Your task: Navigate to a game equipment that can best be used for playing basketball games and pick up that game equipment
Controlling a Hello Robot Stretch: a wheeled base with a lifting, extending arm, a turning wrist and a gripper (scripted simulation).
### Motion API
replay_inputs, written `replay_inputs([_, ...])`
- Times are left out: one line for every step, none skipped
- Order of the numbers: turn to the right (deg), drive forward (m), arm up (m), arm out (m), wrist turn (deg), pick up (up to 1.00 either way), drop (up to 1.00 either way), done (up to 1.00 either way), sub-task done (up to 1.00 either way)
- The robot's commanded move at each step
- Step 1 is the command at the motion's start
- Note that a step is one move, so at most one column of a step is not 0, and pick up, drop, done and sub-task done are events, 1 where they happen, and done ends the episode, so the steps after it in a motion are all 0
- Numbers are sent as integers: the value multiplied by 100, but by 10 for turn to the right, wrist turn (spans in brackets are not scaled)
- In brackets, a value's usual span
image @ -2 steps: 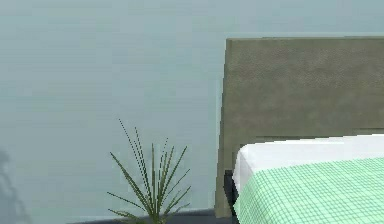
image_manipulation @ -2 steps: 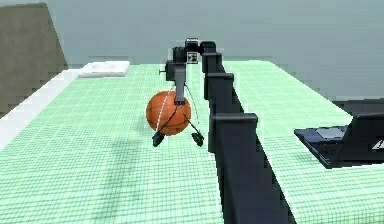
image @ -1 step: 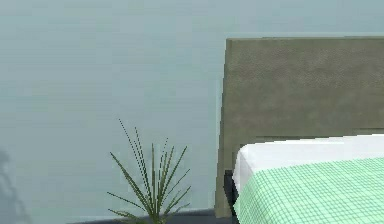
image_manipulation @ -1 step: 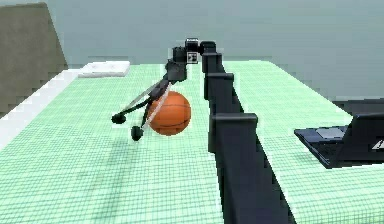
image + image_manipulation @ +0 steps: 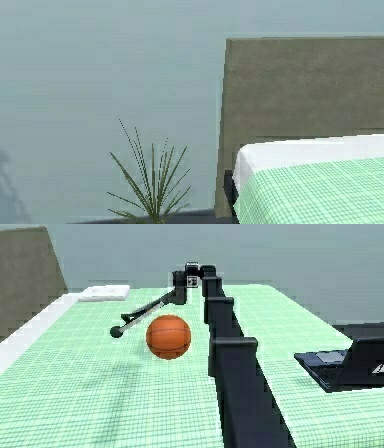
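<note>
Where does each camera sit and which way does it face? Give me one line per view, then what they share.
Forward view: on the robot, looking ahead and slightly down at a wall, a spiky plant, a headboard and the corner of a bed.
Arm side view: on the robot's body, looking sideways across the bed; the arm and gripper reach out near a basketball; a laptop lies at the right.
Shared: the green-checked bed and its headboard.
</note>
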Motion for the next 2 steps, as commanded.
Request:
replay_inputs([0, 0, 0, 0, 450, 0, 0, 0, 0])
replay_inputs([0, 0, 0, 0, 210, 0, 0, 0, 0])
